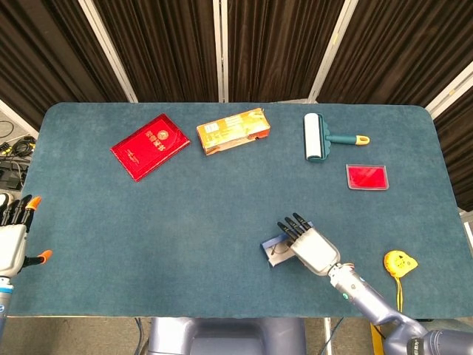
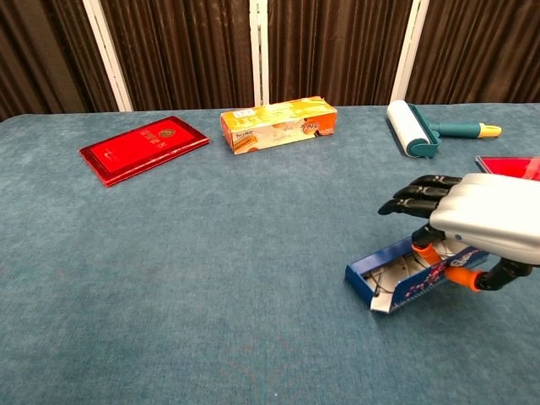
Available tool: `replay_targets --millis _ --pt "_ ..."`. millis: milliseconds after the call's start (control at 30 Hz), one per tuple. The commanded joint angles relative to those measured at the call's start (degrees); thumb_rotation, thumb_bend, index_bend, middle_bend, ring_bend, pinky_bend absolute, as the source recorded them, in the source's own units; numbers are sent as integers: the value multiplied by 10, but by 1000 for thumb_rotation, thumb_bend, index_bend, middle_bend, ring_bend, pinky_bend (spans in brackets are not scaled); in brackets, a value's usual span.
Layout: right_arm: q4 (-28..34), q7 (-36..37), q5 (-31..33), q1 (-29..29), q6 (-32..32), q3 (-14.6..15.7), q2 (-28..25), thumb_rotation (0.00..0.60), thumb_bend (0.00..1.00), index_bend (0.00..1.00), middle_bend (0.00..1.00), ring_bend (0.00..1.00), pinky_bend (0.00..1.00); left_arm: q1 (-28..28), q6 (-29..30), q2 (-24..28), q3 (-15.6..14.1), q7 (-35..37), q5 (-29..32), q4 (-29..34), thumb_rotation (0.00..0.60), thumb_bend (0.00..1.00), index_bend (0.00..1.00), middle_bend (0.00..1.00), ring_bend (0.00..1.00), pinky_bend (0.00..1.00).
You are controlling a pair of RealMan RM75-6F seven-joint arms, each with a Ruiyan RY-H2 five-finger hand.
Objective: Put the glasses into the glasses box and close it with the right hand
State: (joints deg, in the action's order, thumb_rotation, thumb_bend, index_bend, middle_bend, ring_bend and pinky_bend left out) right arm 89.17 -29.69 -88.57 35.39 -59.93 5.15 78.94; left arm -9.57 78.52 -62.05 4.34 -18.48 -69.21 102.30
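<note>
Glasses box (image 2: 396, 278) (open) lies on blue-green table (image 1: 148, 222).

A red booklet (image 1: 150, 146) and an orange carton (image 1: 233, 131) lie near the table's (image 1: 111, 222) far edge, with a lint roller (image 1: 318, 137), a red card (image 1: 366, 177) and a yellow tape measure (image 1: 399, 262) toward its right edge.

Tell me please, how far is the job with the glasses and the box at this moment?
Done: the glasses appear to lie inside the open glasses box, thin frames showing in the chest view. In hand: the right hand holds the box in the table's nearer half. Left: closing the box; it is still open. The left hand waits at the side.
</note>
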Motion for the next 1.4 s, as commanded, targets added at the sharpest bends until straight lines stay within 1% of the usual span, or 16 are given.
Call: replay_targets --millis 33,300,467,667,700,767,800,833,867,933,1000,1067,1133,1233,1300,1400 --pt "10 -21 2 6 10 -10 2 600 465 689 70 0 0 0 0 0 0 0 0 0 600 0 0 0 0 0" --pt "26 -90 38 25 42 -42 21 600 464 676 67 0 0 0 0 2 1 3 0 -1 600 0 0 0 0 0" --pt "30 -127 67 31 56 -52 31 600 463 671 64 0 0 0 -1 2 1 5 -1 -1 600 0 0 0 0 0" --pt "29 -155 85 36 60 -59 43 600 463 650 60 0 0 -1 -2 2 1 6 -1 -2 600 0 0 0 0 0" --pt "28 -159 89 36 60 -61 45 600 461 608 56 0 0 -1 -2 2 1 6 -1 -2 600 0 0 0 0 0" --pt "27 -165 95 37 59 -64 50 600 446 462 42 0 0 -1 -2 2 1 5 -1 -1 600 0 0 0 0 0" --pt "27 -167 96 37 57 -65 52 600 420 352 32 0 0 0 -1 2 1 5 0 -1 600 0 0 0 0 0" --pt "25 -169 97 37 54 -67 56 600 399 300 26 0 0 0 -1 2 1 5 0 -2 600 0 0 0 0 0" --pt "23 -170 96 37 51 -68 59 600 361 237 18 0 0 -1 -1 2 1 4 0 -2 600 0 0 0 0 0" --pt "16 -171 93 37 42 -71 69 600 222 108 2 0 0 -1 -2 1 1 3 0 -2 600 0 0 0 0 0" --pt "8 -170 87 35 31 -73 79 600 127 50 0 0 0 -1 -2 1 1 3 0 -2 600 0 0 0 0 0" --pt "7 -162 81 34 22 -75 85 600 78 17 0 0 0 -1 -2 1 1 3 1 -2 600 0 0 0 0 0" --pt "23 -146 69 32 9 -77 79 600 68 7 0 0 0 -1 -2 1 2 3 3 -3 600 0 0 0 0 0" --pt "59 -133 70 30 12 -76 53 600 68 1 0 0 0 -2 -4 1 2 3 4 -4 600 0 0 0 0 0" --pt "81 -133 80 32 25 -74 33 600 68 0 0 0 0 -2 -4 1 2 3 4 -4 600 0 0 0 0 0" --pt "121 -153 120 43 66 -68 -11 600 66 0 0 0 0 -2 -3 1 1 3 3 -3 600 0 0 0 0 0"
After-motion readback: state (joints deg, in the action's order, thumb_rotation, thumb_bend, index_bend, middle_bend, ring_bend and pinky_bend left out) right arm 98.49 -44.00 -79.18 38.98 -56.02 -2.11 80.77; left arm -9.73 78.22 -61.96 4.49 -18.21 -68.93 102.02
